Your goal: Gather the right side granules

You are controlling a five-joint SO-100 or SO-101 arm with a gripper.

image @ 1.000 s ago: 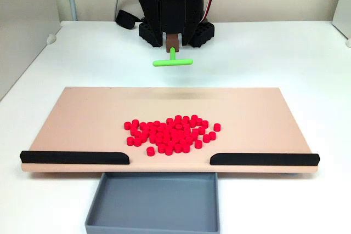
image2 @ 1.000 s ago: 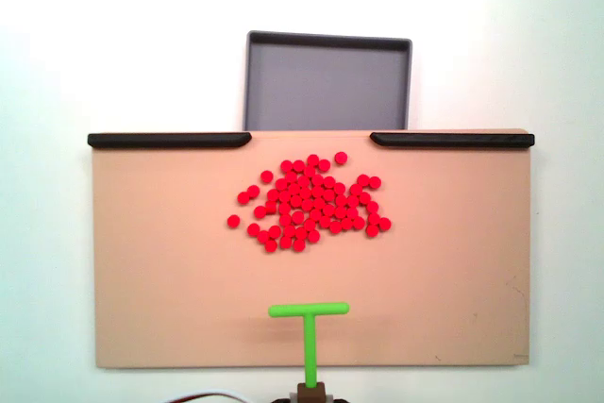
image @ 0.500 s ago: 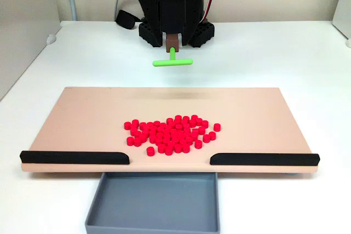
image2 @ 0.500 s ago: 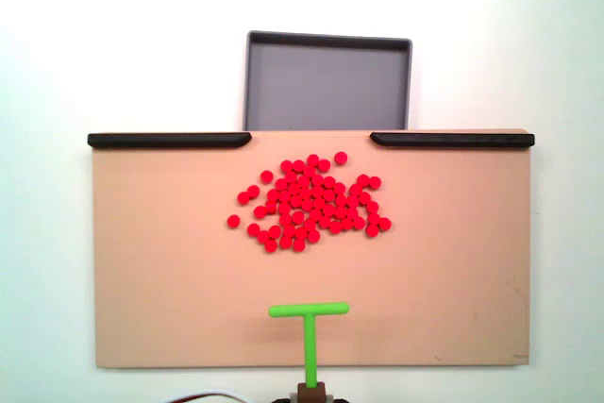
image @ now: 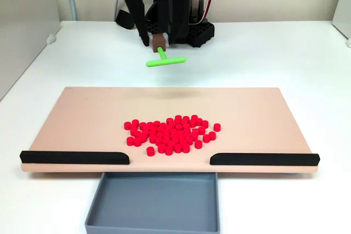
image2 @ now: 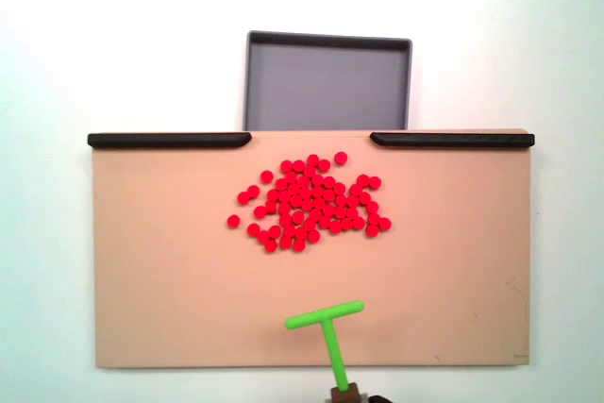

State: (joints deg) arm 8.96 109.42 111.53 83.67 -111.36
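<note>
Above the board's [image: 82, 113] far edge, fingers [image: 159, 41] pinching the green T-stick [image: 164, 60] by the brown block at its stem's end, tilted, well apart from the red granules [image2: 307, 202], gray tray [image2: 326, 82] nearby

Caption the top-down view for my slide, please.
Green T-stick tilted over the board, red granules clustered before the gray tray.

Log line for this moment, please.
stick: tilted, above board edge | granules: clustered mid-board, untouched | tray: empty
</note>
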